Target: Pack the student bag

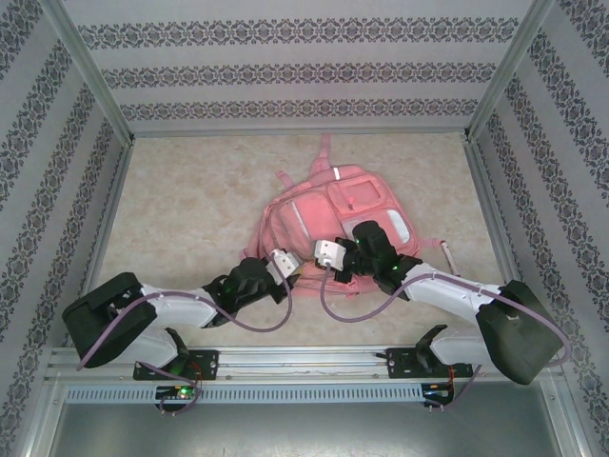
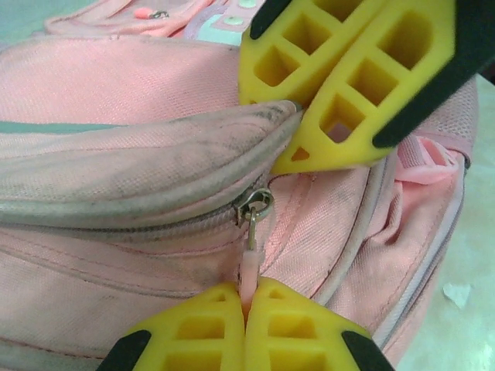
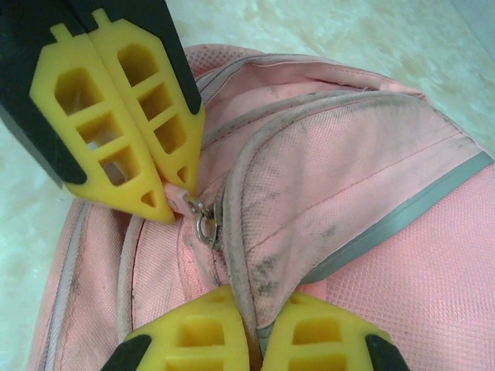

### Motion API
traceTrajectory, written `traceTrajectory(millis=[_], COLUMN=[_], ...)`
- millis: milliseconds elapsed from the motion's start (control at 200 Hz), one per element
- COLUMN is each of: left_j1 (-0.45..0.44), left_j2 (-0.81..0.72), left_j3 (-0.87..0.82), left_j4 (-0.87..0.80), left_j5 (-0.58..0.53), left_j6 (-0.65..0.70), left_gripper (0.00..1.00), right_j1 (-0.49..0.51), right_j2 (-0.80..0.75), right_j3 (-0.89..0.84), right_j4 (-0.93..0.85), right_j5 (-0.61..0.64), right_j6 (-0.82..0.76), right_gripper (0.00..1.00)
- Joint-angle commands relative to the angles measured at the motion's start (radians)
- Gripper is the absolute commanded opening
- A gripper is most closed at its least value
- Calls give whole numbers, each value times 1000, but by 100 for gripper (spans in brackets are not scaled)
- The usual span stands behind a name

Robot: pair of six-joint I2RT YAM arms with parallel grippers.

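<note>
The student bag [image 1: 347, 205] is a pink backpack lying flat in the middle of the table, and both grippers meet at its near edge. My left gripper [image 2: 246, 297] is shut on the pink pull tab [image 2: 250, 267] hanging from the metal zip slider [image 2: 255, 202]. My right gripper [image 3: 259, 309] is shut on the grubby edge of the bag's flap [image 3: 325, 178], right beside that slider [image 3: 205, 224]. The zip line runs closed along the flap to the left of the slider in the left wrist view. From above, the left gripper [image 1: 297, 274] and right gripper [image 1: 322, 271] sit close together.
Bare marble-patterned tabletop [image 1: 190, 209] lies left of and behind the bag. Patterned walls and metal posts [image 1: 114, 181] close the table in on three sides. The right arm's link [image 1: 447, 286] stretches over the table's near right.
</note>
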Motion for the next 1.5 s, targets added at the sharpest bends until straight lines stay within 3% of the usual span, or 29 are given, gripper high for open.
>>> traceTrajectory(millis=[0, 135, 420, 570, 640, 705, 779, 874, 984, 1134, 1279, 1404, 1494], left_j1=[13, 45, 291, 376, 377, 375, 356, 325, 271, 210, 195, 195, 205], left_j2=[-64, -106, -186, -206, -203, -201, -216, -241, -259, -240, -227, -247, -258], left_j3=[-33, -15, 32, 48, 71, 83, 82, 77, 90, 92, 78, 50, 49], left_j4=[7, -104, -309, -344, -368, -364, -346, -314, -324, -266, -251, -276, -331], left_j5=[40, 42, 98, 166, 284, 382, 414, 416, 399, 377, 279, 150, 84], left_j6=[111, 110, -55, -60, -20, -38, -100, -167, -194, -242, -238, -174, -146], left_gripper=[0, 0, 0, 0, 0, 0, 0, 0, 0, 0, 0, 0, 0], right_j1=[3, 3, -3, -29, -29, -29, -24, 11, 105, 197, 215, 192, 157], right_j2=[-15, -4, -77, -89, -82, -84, -112, -160, -197, -127, -31, -6, -19], right_j3=[6, 12, 13, 4, 0, 6, 8, -10, -19, -30, -9, 23, 64], right_j4=[17, -15, -212, -208, -154, -131, -115, -71, -30, 97, 91, -37, -177], right_j5=[-131, -134, 28, 49, 45, 4, -81, -118, 15, 293, 446, 416, 331], right_j6=[13, -30, -326, -336, -268, -186, -107, 15, 124, 299, 238, 96, 7], right_gripper=[0, 0, 0, 0, 25, 34, 49, 55, 61, 58, 53, 34, 12])
